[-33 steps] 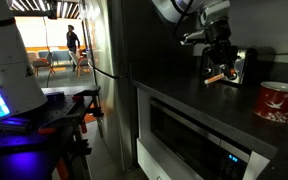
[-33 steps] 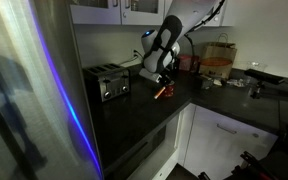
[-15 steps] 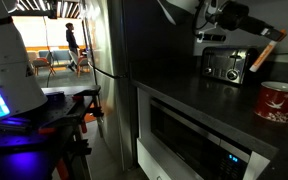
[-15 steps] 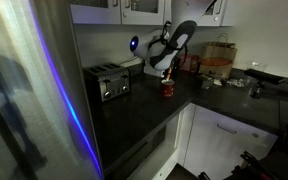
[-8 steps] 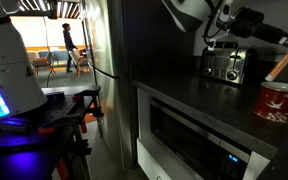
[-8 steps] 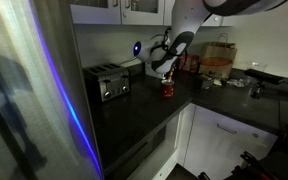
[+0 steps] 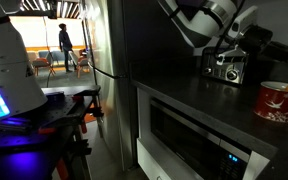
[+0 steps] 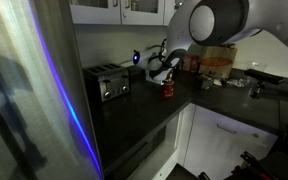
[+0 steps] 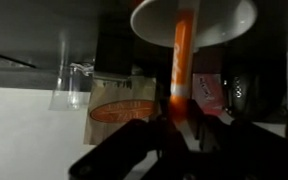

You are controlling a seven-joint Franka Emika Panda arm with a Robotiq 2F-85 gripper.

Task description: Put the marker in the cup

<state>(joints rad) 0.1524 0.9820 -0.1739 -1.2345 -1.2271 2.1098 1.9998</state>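
The dark counter (image 7: 199, 100) carries the same things as before; only the arm (image 7: 209, 20) has changed place. About two seconds ago it hung low by the toaster (image 8: 109, 82). Since then it has swung across and now reaches over the cup (image 7: 280, 102), which in that exterior view stands at about 4 o'clock from the toaster.

The cup itself has not moved and stands upright. In the wrist view its pale inside fills the 12 o'clock part of the picture, straight ahead of the gripper (image 9: 174, 125).

The marker (image 9: 181, 60) has travelled with the arm. The fingers are closed narrowly on its near end, and its free end runs toward 12 o'clock across the cup's mouth. In an exterior view it sits lower than half a second ago, tilted at about 1 o'clock from the cup's rim. The tip is already below the rim.

In my judgement the carry is nearly over: the marker is lined up with the opening, and what is left is letting go. The risk is the tilted marker catching the rim.
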